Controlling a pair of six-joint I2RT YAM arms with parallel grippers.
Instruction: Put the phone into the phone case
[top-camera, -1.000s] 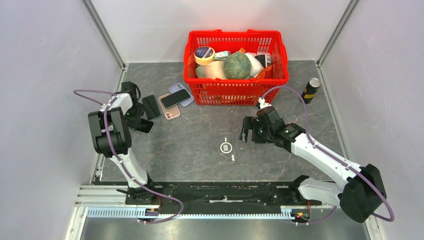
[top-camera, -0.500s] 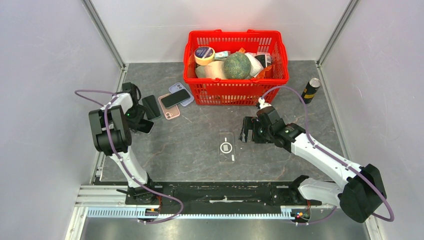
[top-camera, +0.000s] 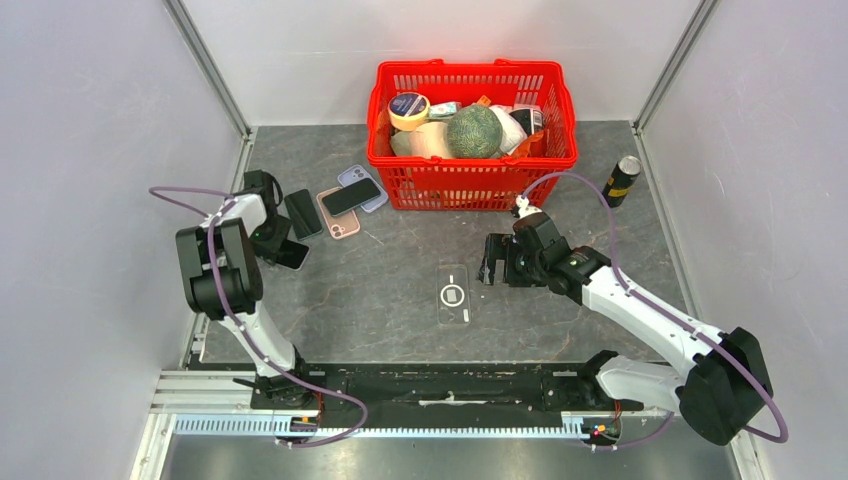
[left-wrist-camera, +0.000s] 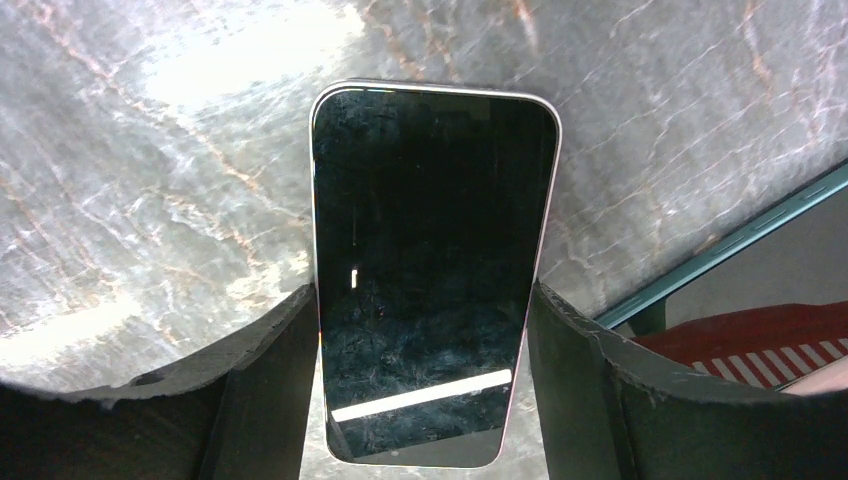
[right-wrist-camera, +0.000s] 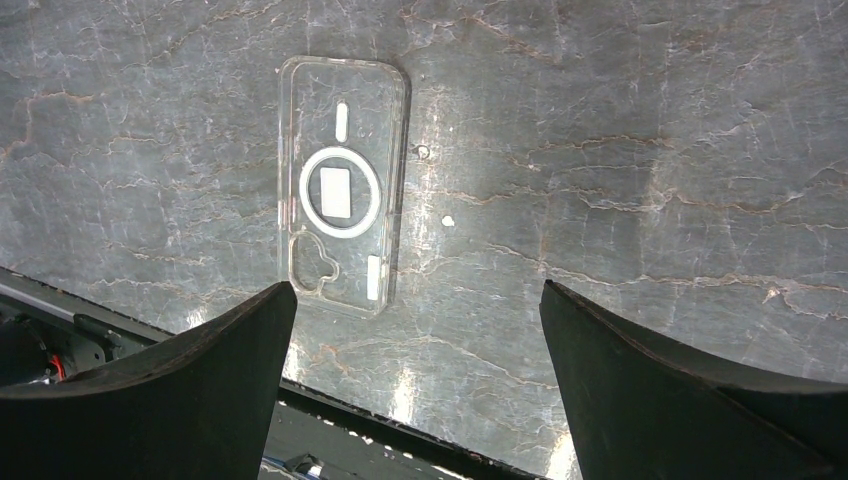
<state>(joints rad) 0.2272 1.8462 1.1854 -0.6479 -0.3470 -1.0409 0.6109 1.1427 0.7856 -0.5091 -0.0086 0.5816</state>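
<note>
A black-screened phone (left-wrist-camera: 432, 200) with a pale rim lies flat on the grey marble table at the far left, and it also shows in the top view (top-camera: 292, 255). My left gripper (left-wrist-camera: 422, 310) straddles it, and both fingers press against its long edges. A clear phone case (right-wrist-camera: 342, 210) with a white ring lies open side up at the table's middle (top-camera: 453, 295). My right gripper (right-wrist-camera: 417, 300) is open and empty, hovering just right of the case (top-camera: 497, 262).
Several other phones lie near the left arm: a black one (top-camera: 303, 213), a pink one (top-camera: 340, 222) and a lavender one (top-camera: 362, 185). A red basket (top-camera: 470, 190) full of groceries stands at the back. A dark can (top-camera: 622, 180) stands at the back right.
The left wrist has shifted slightly over the phone. The right arm and the case have not moved.
</note>
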